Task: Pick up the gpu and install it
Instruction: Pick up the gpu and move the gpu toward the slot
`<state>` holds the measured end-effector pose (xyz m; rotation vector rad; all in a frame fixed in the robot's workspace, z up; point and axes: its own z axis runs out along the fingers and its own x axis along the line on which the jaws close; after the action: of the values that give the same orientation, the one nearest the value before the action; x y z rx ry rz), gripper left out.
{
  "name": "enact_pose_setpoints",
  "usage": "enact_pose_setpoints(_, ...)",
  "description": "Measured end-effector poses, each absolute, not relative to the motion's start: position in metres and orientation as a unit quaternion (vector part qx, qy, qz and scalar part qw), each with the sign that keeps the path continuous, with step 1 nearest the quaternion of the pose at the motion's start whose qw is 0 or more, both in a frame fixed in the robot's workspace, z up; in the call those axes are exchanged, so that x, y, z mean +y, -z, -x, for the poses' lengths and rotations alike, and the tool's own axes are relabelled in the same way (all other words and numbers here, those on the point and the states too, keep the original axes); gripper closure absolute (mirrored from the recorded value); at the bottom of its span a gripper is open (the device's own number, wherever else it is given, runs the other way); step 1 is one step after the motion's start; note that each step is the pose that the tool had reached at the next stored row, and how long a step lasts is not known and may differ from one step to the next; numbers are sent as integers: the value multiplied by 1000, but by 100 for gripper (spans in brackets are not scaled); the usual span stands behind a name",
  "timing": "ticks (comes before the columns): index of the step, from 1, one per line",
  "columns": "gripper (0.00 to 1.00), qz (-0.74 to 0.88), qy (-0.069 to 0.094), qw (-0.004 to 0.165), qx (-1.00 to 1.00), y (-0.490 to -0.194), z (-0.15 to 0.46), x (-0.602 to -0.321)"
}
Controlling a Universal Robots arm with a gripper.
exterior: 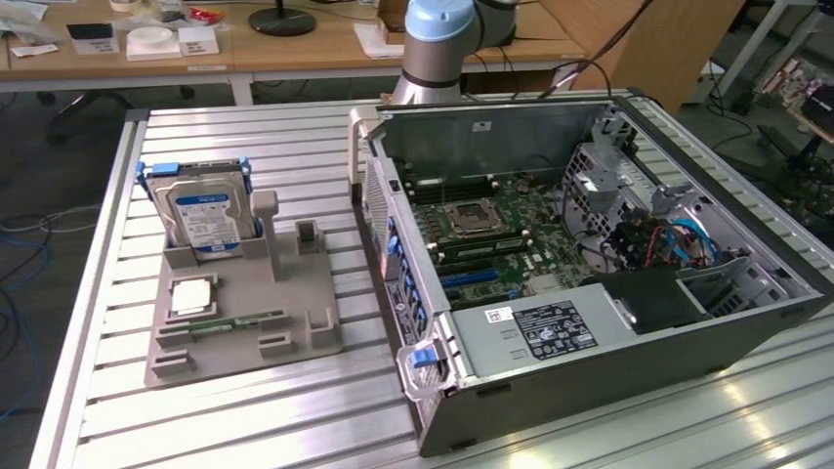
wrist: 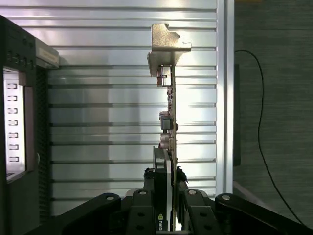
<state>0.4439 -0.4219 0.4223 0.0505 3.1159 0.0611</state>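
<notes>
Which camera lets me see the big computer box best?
The exterior view. The computer case lies open there, its whole inside with the green motherboard on show. In the wrist view a dark strip of its outer wall shows, apart from the gpu held edge-on in the gripper.

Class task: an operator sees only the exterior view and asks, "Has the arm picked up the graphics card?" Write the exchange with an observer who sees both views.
Observer: Yes, the gripper is shut on the graphics card.
Operator: How is it held?
Observer: By one end, its silver bracket at the far end from the grip.
Operator: What is beyond it?
Observer: The slatted table, with the computer case off to one side.
</notes>
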Motion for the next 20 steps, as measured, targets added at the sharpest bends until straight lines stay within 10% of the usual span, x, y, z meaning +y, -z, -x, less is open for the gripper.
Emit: enact_pose_setpoints(20,74,-16,-20,13,1000,-422,-340,-422)
